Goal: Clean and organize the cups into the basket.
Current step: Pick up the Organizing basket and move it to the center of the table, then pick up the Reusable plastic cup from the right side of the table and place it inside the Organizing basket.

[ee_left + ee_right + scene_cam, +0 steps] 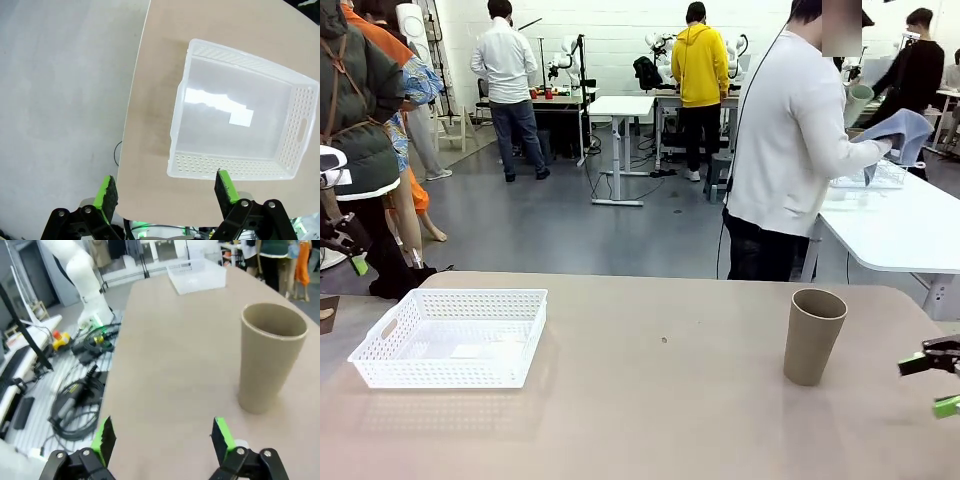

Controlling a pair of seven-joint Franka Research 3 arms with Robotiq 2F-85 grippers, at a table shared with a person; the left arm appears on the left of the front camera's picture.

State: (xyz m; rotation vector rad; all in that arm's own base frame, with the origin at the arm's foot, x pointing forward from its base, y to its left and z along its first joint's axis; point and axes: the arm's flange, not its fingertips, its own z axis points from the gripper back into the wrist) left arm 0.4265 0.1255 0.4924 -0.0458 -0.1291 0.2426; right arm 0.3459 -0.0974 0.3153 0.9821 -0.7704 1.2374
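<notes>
Front view shows a tan cup [814, 336] standing upright on the right side of the brown table [660, 410], with its open end up. The white basket [448, 377] sits on the left side of the table, well apart from the tan cup. The right gripper [931, 385] is at the right edge of the table, near the tan cup but not touching it. Its two green fingers are spread apart and hold nothing.

At the far side, a person in a white top [790, 150] is turned toward another table. The person holds a mint-green cup [858, 102] and a blue cloth [902, 133].

In the left wrist view, the left gripper [165, 176] hangs high over the left edge of the table, with the basket below it. Its fingers are wide apart and empty.

In the right wrist view, the tan cup stands a little past the right finger, off to that side. It is not between the fingers.
</notes>
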